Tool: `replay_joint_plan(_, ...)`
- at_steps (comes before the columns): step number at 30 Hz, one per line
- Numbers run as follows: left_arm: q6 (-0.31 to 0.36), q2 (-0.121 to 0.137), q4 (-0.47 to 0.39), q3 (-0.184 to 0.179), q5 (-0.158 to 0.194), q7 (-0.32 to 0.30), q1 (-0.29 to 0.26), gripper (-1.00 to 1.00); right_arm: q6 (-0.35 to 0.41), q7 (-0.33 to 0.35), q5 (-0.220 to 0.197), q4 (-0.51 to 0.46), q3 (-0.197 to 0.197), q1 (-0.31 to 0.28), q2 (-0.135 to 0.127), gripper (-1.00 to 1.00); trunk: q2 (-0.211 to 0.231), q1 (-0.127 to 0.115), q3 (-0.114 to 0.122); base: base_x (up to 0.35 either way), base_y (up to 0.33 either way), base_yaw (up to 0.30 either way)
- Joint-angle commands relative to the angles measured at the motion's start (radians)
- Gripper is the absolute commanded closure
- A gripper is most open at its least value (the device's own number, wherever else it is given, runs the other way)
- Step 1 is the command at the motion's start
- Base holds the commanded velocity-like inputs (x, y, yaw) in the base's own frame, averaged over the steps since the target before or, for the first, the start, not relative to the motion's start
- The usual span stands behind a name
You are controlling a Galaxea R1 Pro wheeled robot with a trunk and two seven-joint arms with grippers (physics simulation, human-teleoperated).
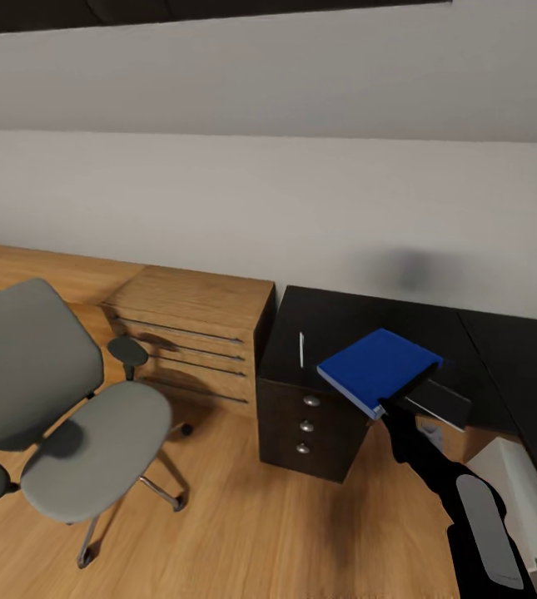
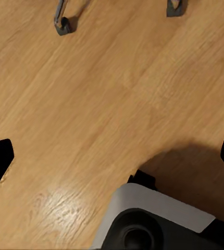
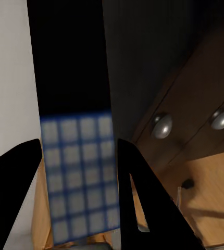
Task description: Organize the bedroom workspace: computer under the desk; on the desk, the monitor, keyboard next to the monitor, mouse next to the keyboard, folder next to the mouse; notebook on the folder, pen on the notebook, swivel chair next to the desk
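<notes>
- The right gripper (image 1: 395,405) pinches the bright blue folder (image 1: 378,367) by one corner, holding it tilted above the black desk (image 1: 501,349); the fingertips are largely hidden under it.
- A thin white pen (image 1: 301,349) lies on the dark drawer cabinet (image 1: 305,424).
- The grey padded swivel chair (image 1: 60,416) stands apart on the wood floor (image 2: 91,114).
- The left gripper's (image 2: 112,156) fingers sit spread, holding nothing.

Right claw (image 1: 395,405) clamped on folder (image 1: 378,367), arm outstretched
</notes>
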Motion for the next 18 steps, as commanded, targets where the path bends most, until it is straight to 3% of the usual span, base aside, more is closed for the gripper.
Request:
replay_joint_plan(1, -0.031, 0.001, 0.021, -0.009, -0.017, 0.007, 0.0, -1.0, -0.001, -0.009, -0.011, -0.001, -0.002, -0.001, 0.001, 1.0, -0.001, 0.0, -0.002, 0.0, 0.0, -0.205)
replay_joint_plan(4, -0.081, 0.0, 0.069, -0.01, -0.09, 0.007, 0.0, -1.0, -0.018, -0.009, -0.009, 0.0, -0.002, -0.002, 0.0, 1.0, -0.001, 0.0, -0.006, 0.0, 0.0, -0.205)
replay_joint_plan(5, -0.096, -0.002, 0.083, -0.01, -0.134, 0.008, 0.0, -1.0, -0.042, -0.009, -0.009, 0.001, -0.003, -0.002, -0.001, 1.0, -0.001, 0.0, -0.007, 0.0, -0.026, -0.205)
replay_joint_plan(7, -0.106, -0.004, 0.092, -0.009, -0.168, 0.009, 0.0, -1.0, -0.074, -0.009, -0.008, 0.001, -0.006, -0.002, -0.007, 1.0, -0.001, 0.0, -0.01, 0.018, -0.132, -0.205)
replay_joint_plan(11, -0.111, -0.005, 0.097, -0.009, -0.187, 0.007, 0.0, -1.0, -0.122, -0.009, -0.009, 0.002, -0.009, -0.003, -0.043, 1.0, -0.001, 0.0, -0.014, 0.068, -0.244, -0.205)
replay_joint_plan(14, -0.112, -0.008, 0.099, -0.01, -0.191, 0.006, 0.0, -1.0, -0.204, -0.009, -0.012, 0.009, -0.011, -0.004, -0.086, 1.0, -0.001, 0.0, -0.018, 0.035, -0.144, -0.197)
replay_joint_plan(17, -0.112, -0.007, 0.1, -0.01, -0.192, 0.007, 0.0, -1.0, -0.269, -0.009, -0.015, 0.051, -0.013, -0.006, -0.109, 1.0, -0.001, 0.0, -0.022, 0.009, -0.036, -0.176)
replay_joint_plan(18, -0.112, -0.007, 0.1, -0.01, -0.192, 0.007, 0.0, -1.0, -0.311, -0.009, -0.017, 0.101, -0.018, -0.015, -0.131, 1.0, -0.001, 0.0, -0.023, 0.002, -0.01, -0.169)
